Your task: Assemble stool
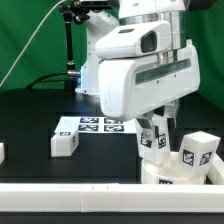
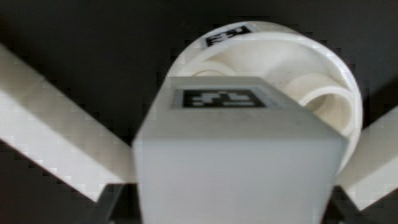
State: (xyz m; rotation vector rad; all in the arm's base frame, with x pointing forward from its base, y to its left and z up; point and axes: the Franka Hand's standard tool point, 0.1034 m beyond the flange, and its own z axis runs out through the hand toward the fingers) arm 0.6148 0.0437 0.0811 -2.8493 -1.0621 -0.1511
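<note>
My gripper [image 1: 153,130] is shut on a white block leg [image 1: 152,141] with black-and-white tags. It holds the leg upright at the left edge of the round ring-shaped seat [image 1: 172,172] at the exterior view's lower right. A second leg [image 1: 197,150] stands tilted at the seat's right side. A third leg [image 1: 65,143] lies loose on the black table to the left. In the wrist view the held leg [image 2: 228,140] fills the middle between my dark fingers [image 2: 121,200] of the gripper [image 2: 231,203]. The seat's rim [image 2: 267,50] shows beyond the leg.
The marker board [image 1: 92,124] lies flat behind the loose leg. A long white border rail [image 1: 90,196] runs along the table's front edge. A white piece [image 1: 2,152] shows at the far left edge. Two white slanted bands [image 2: 54,120] flank the held leg in the wrist view.
</note>
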